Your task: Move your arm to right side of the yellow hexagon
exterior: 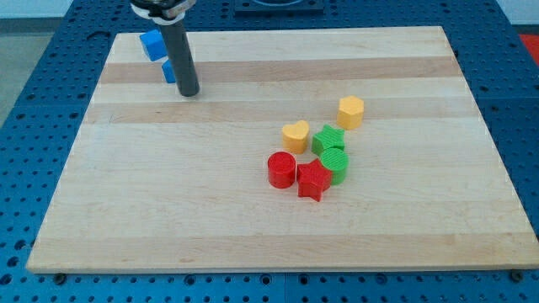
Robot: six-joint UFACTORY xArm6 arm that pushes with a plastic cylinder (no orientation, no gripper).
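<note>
The yellow hexagon (pixel 351 111) lies on the wooden board (pixel 168 202), right of centre. My tip (pixel 189 93) is at the lower end of the dark rod, in the upper left part of the board, far to the left of the yellow hexagon. A yellow heart (pixel 295 135) lies down and to the left of the hexagon. A green star (pixel 328 139) lies just below the hexagon.
A green cylinder (pixel 335 162), a red star (pixel 312 179) and a red cylinder (pixel 281 169) cluster below the green star. A blue block (pixel 152 45) lies at the top left, and another blue block (pixel 169 71) is partly hidden behind the rod.
</note>
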